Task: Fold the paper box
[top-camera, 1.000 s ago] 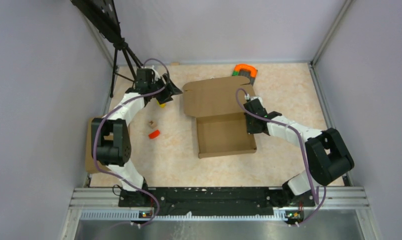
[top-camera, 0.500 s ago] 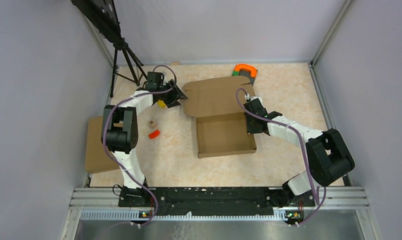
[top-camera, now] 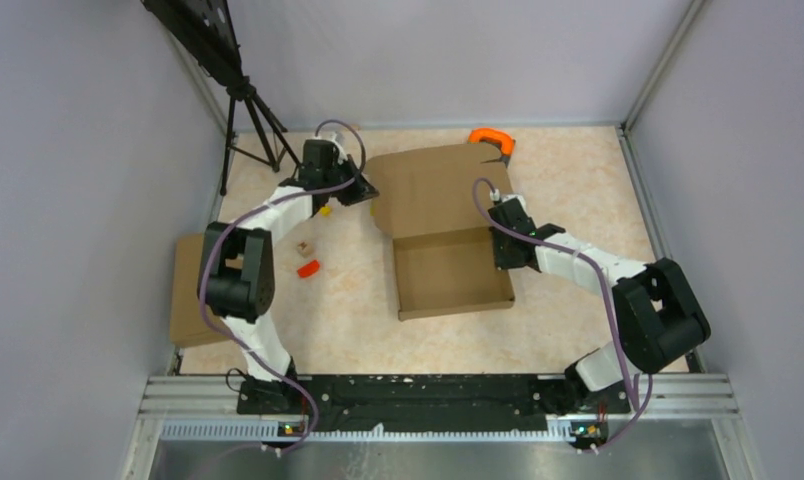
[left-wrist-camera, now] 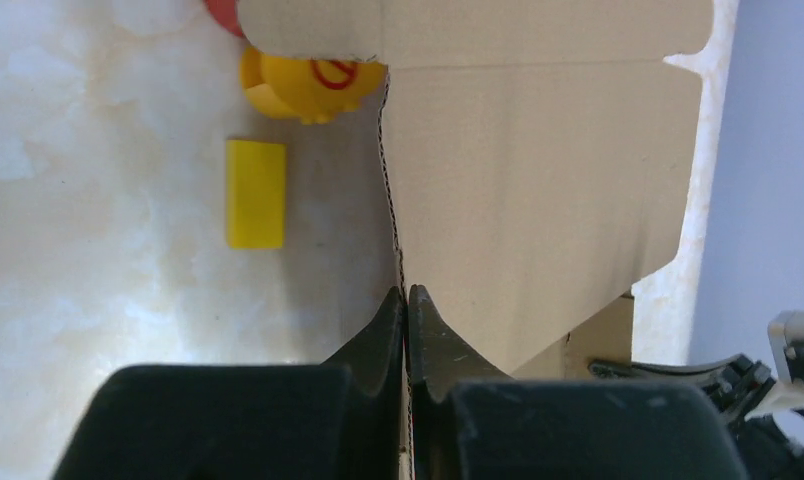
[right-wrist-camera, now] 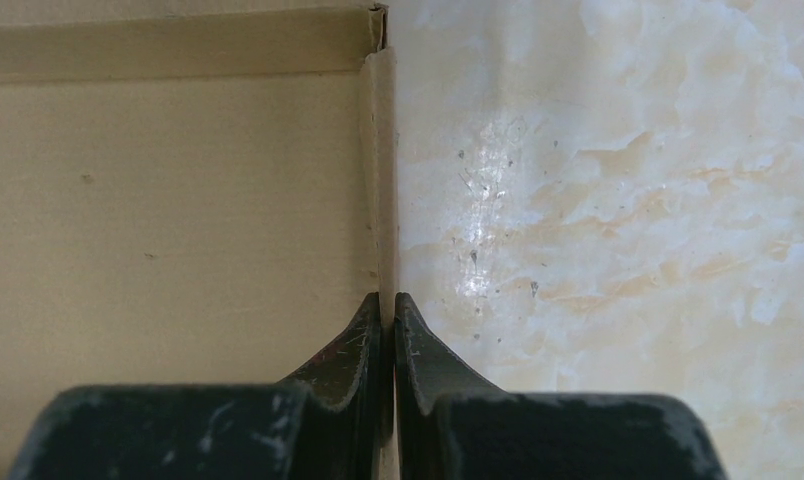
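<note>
The plain brown cardboard mailer box (top-camera: 453, 272) sits open mid-table, lid toward the far wall. My left gripper (left-wrist-camera: 406, 298) pinches the lid's left edge, my right gripper (right-wrist-camera: 393, 305) the tray's right wall. A round yellow toy (left-wrist-camera: 313, 85), red mark unreadable, peeks past the lid beside a yellow rectangular block (left-wrist-camera: 255, 193).

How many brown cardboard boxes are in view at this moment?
2: the paper box, lying open in the middle; a second brown box at the left edge, partly covered by the left arm.

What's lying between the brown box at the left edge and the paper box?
Top view: a small tan cube and a red block lie between the brown box and the paper box.
</note>
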